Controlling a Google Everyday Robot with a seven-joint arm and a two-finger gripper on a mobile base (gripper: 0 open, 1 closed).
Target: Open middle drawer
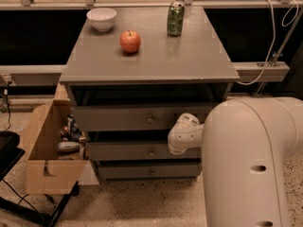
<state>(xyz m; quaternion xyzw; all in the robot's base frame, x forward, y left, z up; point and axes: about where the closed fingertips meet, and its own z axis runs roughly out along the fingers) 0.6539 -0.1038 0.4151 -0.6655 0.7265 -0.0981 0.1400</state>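
The grey cabinet (pixel 142 63) has three drawers stacked in its front. The middle drawer (pixel 123 151) has a flat grey front of medium height with a small round metal knob (pixel 151 152) at its centre. My gripper (pixel 182 135) is at the end of the big white arm (pixel 246 164). It sits low in front of the cabinet, just right of the middle drawer's knob, level with the gap between the top drawer and the middle drawer. Only its rounded white end shows.
The top drawer (pixel 118 118) is taller, the bottom drawer (pixel 128 171) slimmer. On the cabinet top stand a white bowl (pixel 101 19), a red apple (pixel 130 41) and a green can (pixel 175 18). An open cardboard box (pixel 45 150) with clutter stands at the left on the floor.
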